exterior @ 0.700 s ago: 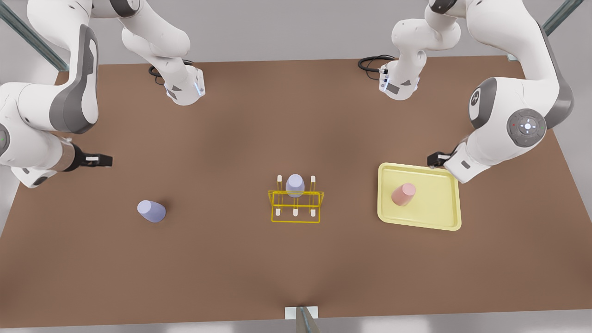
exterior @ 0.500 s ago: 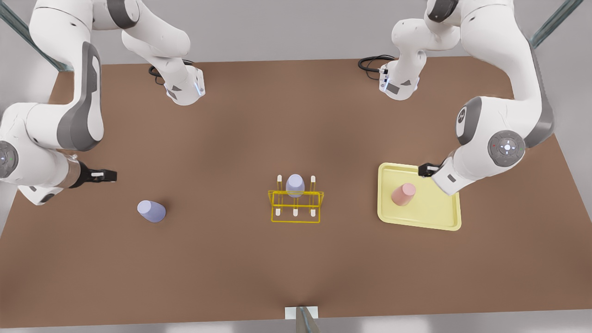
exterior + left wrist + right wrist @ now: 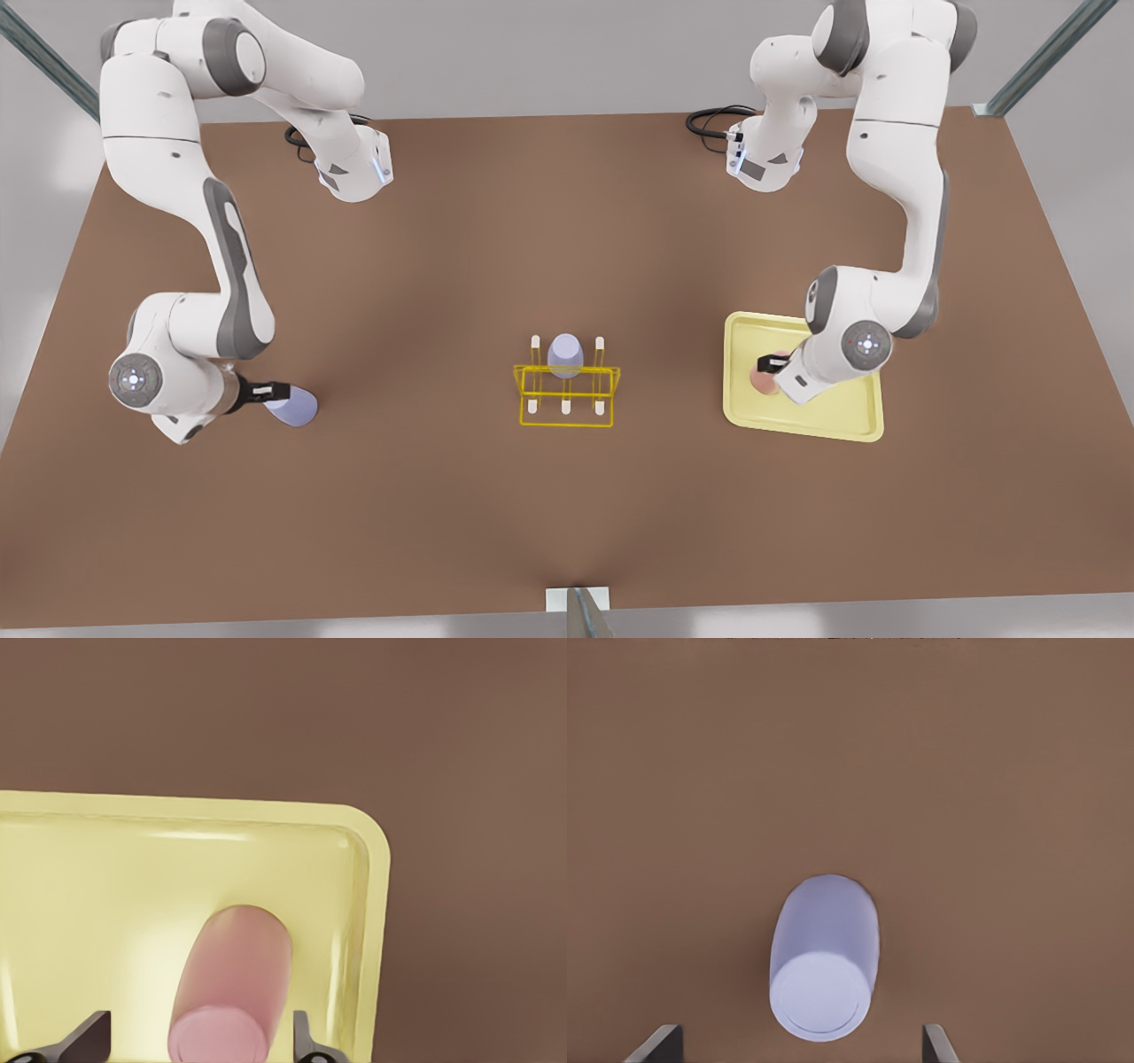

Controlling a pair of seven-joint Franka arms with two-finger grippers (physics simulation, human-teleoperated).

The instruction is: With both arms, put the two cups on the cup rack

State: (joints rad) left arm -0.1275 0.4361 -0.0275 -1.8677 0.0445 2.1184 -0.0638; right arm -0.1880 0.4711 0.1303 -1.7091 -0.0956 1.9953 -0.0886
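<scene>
Two glossy white jointed robot arms work over a flat brown table (image 3: 567, 221). The left gripper (image 3: 769, 363), small and black, sits on the arm at the front view's right, directly above a salmon-pink matte tapered tumbler (image 3: 760, 377) that stands inside a flat pale-yellow rimmed tray (image 3: 833, 424). In the left wrist view the pink tumbler (image 3: 232, 988) lies between the two dark fingertips (image 3: 84, 1038); the fingers are spread, one on each side, each with a visible gap to the cup wall, so nothing is gripped. The tumbler stands near one rounded corner of the tray (image 3: 376, 904).

The right gripper (image 3: 276, 391), on the arm at the front view's left, is at the near edge of a pale lavender-blue matte tapered tumbler (image 3: 297, 409) that stands on the bare table, well apart from the tray. In the right wrist view this lavender tumbler (image 3: 824, 958) lies centred between the two fingertips (image 3: 660, 1043), which stand wide apart and clear of the cup on both sides; the gripper holds nothing.

Between the two arms, near the table's middle, stands a small bright-yellow thin-wire cup rack (image 3: 567, 390) with upright white-tipped pegs in two rows. A second lavender-blue tumbler (image 3: 565, 354) is seated on the middle peg of the far row. Both remaining tumblers are well apart from the rack.
</scene>
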